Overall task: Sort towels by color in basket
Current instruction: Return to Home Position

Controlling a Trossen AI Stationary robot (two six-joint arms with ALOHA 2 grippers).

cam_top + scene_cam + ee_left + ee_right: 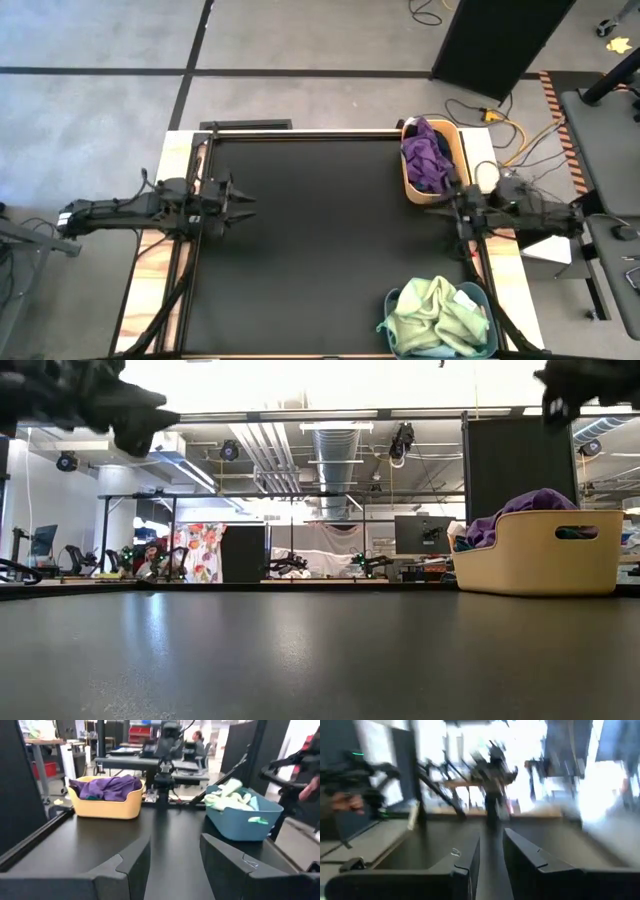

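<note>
Purple towels lie heaped in a yellow basket at the table's far right; they also show in the low view and the left wrist view. Pale yellow-green towels with a bit of light blue fill a blue basket at the near right, and show in the left wrist view. My left gripper is open and empty at the table's left side. My right gripper is open and empty, between the two baskets at the right edge.
The black table top lies bare between the arms. Cables lie on the floor beyond the far right corner. In the left wrist view a person shows in the room behind.
</note>
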